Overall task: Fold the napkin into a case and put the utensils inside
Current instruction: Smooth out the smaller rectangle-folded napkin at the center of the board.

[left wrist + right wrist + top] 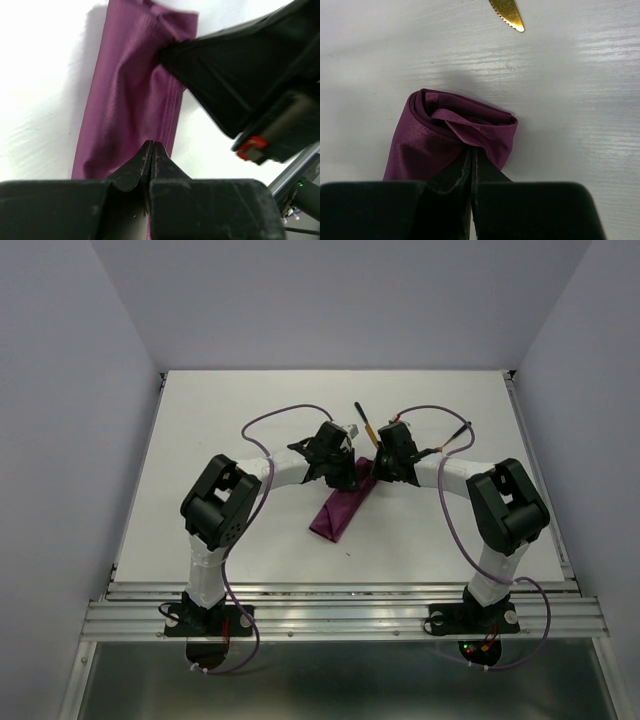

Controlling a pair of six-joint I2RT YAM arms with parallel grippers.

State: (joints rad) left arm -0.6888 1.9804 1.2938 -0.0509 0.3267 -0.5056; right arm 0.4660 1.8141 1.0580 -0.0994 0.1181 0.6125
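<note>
Case point(338, 512) point(125, 110) point(435, 145): magenta-purple cloth with a slight sheen, folded to a narrow long strip. It lies flat and diagonal at the middle of the surface point(220, 440), between the two arms. The far end shows several rolled layers.

Right gripper point(377, 472) point(471, 151) point(167, 50): at the far end of the case. Jaws closed, tips meeting on a raised fold of the cloth, which bunches up toward them.

Left gripper point(350, 478) point(152, 146): over the same strip, just beside the right gripper. Jaws drawn nearly together, tips on the long edge of the cloth but not gripping it.

Knife point(364, 423) point(507, 12): black handle, gold serrated blade. It lies on the surface just beyond the case, apart from it.

Slender black-and-orange piece point(455, 436): on the surface right of the right gripper; too small to identify.

Surface: white, matt, faintly streaked in the wrist views. A grooved aluminium rail point(340, 610) runs along the near edge and carries both arm bases.

Cables point(280, 415): purple, one looping along each arm.

Enclosure walls point(330, 300): plain pale grey, on three sides.
</note>
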